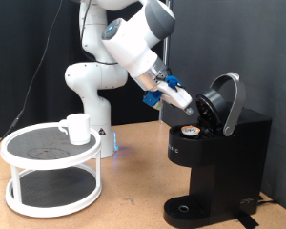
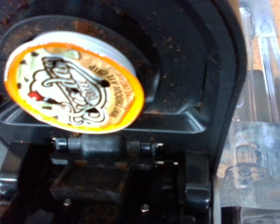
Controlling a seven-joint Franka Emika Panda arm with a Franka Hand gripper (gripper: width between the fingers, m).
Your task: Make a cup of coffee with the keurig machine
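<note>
Black plastic fills most of the wrist view, so the claw's own fingers are hard to make out there — only a blurry clear part (image 2: 261, 112) shows at one side, and I cannot tell if the claw is open or closed. In the exterior view the claw (image 1: 184, 103) hangs just beside the raised lid (image 1: 226, 100) of the keurig machine (image 1: 214, 167). A pod (image 2: 73, 79) with an orange rim sits in the machine's holder. The cup (image 1: 77, 128) stands well apart on a round white rack (image 1: 50, 196) — what is inside it is hidden. Both stand on a wooden surface (image 1: 133, 205).
</note>
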